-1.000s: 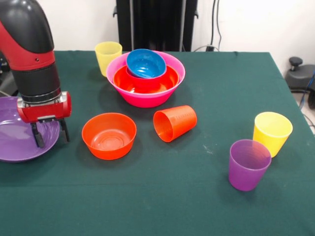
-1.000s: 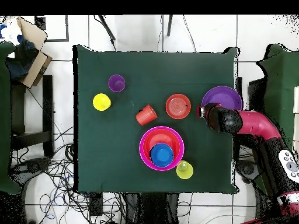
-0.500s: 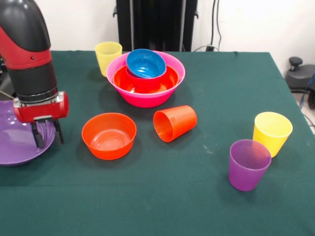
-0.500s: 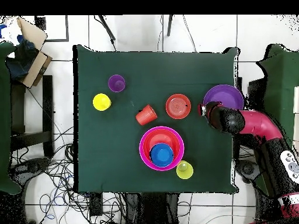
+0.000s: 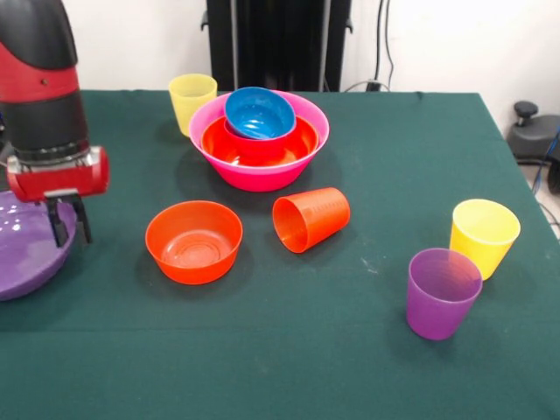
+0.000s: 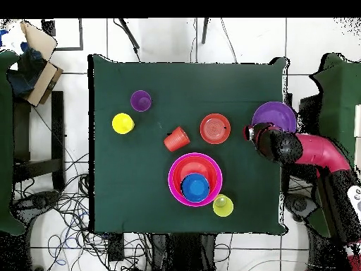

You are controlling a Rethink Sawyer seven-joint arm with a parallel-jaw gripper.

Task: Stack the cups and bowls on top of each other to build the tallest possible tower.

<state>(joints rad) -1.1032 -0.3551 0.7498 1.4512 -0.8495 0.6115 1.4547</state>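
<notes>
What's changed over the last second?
The hand has slid toward the table's edge on the front view's left, and the purple bowl under it has moved that way too, now partly out of that view. It grips the rim. The tower and the other cups and bowl are unmoved.

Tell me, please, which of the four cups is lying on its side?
The orange cup, in front of the pink bowl and to the right of the loose orange bowl. Both yellow cups and the purple cup stand upright.
</notes>
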